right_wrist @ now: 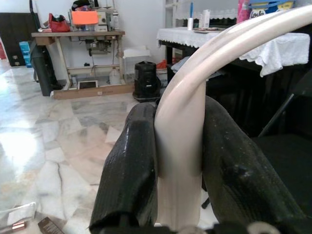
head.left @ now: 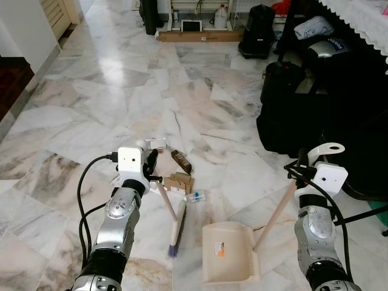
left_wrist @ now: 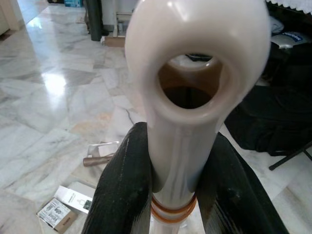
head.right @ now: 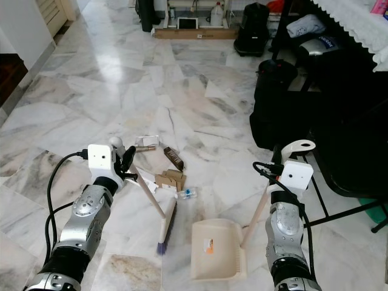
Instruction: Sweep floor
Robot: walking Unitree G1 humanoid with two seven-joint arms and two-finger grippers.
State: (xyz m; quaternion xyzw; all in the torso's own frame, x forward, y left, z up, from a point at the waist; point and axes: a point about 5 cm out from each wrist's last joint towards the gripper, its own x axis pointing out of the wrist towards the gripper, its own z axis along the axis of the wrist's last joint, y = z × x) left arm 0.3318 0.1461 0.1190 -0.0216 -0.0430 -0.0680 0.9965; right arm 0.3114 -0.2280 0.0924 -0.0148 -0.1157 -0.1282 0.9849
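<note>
Fingers (left_wrist: 124,185) of L gripper (left_wrist: 175,190) clamp broom (head.left: 173,221), R gripper (right_wrist: 178,170) clamps dustpan (head.left: 229,260).

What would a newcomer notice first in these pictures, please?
The left gripper grips a broom and the right gripper a dustpan, both low on the marble floor ahead. Litter, small boxes and wrappers, lies just beyond the broom head.

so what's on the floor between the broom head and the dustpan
Nothing: in the left eye view only bare marble floor separates the broom head from the dustpan. The litter, small cardboard boxes and a clear wrapper, lies farther away, beyond the broom.
</note>
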